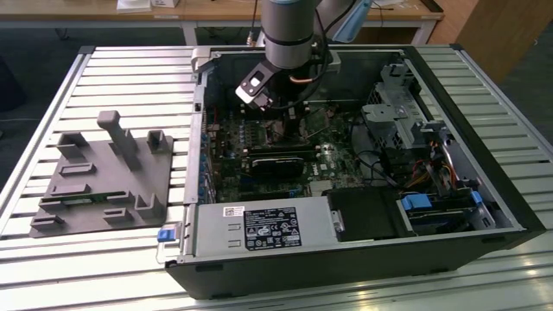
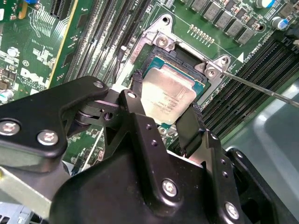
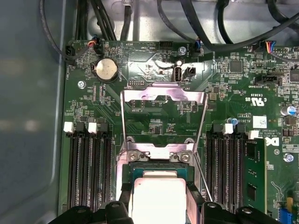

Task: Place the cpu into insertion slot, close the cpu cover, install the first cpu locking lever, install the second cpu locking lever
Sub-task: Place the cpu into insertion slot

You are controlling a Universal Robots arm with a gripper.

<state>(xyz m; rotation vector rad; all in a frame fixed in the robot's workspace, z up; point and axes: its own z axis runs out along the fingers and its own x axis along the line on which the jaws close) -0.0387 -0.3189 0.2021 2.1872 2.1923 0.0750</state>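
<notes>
My gripper (image 2: 166, 100) is shut on the cpu (image 2: 169, 93), a flat square chip with a dull silver top, with one black finger (image 2: 136, 91) on each of two opposite edges. The cpu is held level at the insertion slot (image 2: 183, 53), whose black rim shows along the far side; whether it is fully seated I cannot tell. In the first wrist view the cpu (image 3: 159, 198) lies between the fingers, and the cpu cover (image 3: 163, 93), a thin silver frame, stands folded back open behind the slot. A thin wire locking lever (image 2: 261, 88) sticks out beside the slot. In the exterior view the gripper (image 1: 292, 120) reaches down into the computer case.
Long black memory slots (image 3: 91, 168) flank the socket on both sides. Cables (image 3: 219, 28) cross above the board. The power supply box (image 1: 268, 227) and drive cage (image 1: 397, 116) crowd the case. A grey fixture plate (image 1: 103, 175) lies on the slatted table at the exterior view's left.
</notes>
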